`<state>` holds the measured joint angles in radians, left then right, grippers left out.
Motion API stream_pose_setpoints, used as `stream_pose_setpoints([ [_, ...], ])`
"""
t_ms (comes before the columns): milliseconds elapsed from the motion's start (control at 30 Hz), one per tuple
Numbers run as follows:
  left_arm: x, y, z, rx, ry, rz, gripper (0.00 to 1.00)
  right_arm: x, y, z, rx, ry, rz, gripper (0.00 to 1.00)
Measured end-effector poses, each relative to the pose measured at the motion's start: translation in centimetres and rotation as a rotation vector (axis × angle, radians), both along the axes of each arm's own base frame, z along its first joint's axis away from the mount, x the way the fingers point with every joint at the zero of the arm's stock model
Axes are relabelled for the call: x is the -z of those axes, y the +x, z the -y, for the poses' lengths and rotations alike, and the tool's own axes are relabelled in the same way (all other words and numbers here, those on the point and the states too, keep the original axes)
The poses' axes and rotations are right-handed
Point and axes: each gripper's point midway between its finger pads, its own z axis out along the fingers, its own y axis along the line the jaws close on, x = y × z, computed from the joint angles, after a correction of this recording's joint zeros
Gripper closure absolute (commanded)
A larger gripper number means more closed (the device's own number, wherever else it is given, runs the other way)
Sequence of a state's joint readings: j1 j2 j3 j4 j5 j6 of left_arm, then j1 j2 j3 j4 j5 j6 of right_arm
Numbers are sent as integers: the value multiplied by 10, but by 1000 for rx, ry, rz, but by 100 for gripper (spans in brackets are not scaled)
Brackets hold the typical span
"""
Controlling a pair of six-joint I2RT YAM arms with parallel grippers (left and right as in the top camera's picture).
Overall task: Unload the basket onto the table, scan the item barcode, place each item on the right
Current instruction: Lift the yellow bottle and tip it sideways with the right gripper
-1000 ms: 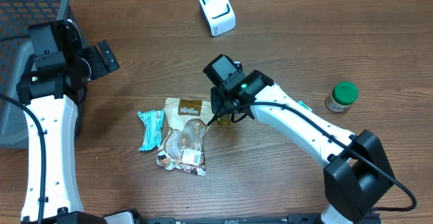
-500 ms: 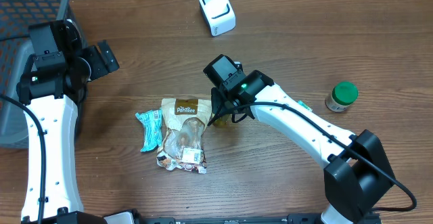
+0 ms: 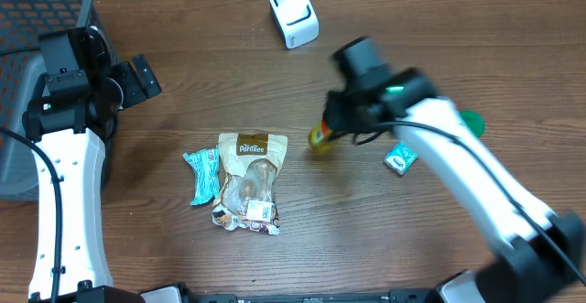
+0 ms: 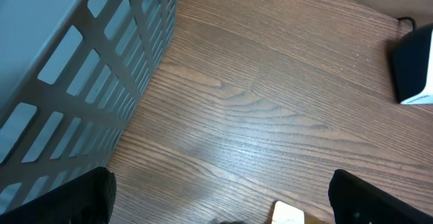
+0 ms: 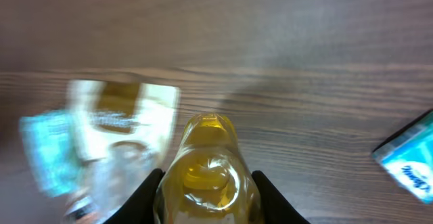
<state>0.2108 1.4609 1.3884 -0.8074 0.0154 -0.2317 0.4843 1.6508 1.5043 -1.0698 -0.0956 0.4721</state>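
My right gripper (image 5: 206,193) is shut on a yellow translucent bottle (image 5: 206,173), its black fingers (image 5: 150,190) pressed on both sides. In the overhead view the bottle (image 3: 320,137) hangs from the blurred right gripper (image 3: 335,127) above the table, right of a tan snack bag (image 3: 249,182). The white barcode scanner (image 3: 294,15) stands at the back centre, well apart from the bottle. My left gripper (image 3: 139,79) is open by the basket with nothing between its fingers (image 4: 81,197).
A grey slatted basket (image 3: 37,74) fills the far left. A teal wrapper (image 3: 203,175) lies beside the snack bag. A small teal box (image 3: 400,157) lies under the right arm, and a green-lidded jar (image 3: 471,122) shows partly behind it.
The right gripper closed on the yellow bottle beside the snack bag, then swung up and to the right with it. The left arm has stayed still.
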Motion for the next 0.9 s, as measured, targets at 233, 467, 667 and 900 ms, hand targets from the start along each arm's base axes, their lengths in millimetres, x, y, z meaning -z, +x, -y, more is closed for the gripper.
stream_pose_setpoints([
  [233,0,0,0,0,0,0,0,-96,-33,20,-173,347,101,83],
  [467,0,0,0,0,0,0,0,-134,-70,8,-380,609,100,82],
  [667,0,0,0,0,0,0,0,-148,-83,-2,-473,702,108,82],
  [900,0,0,0,0,0,0,0,-151,-86,-4,-497,726,113,82],
])
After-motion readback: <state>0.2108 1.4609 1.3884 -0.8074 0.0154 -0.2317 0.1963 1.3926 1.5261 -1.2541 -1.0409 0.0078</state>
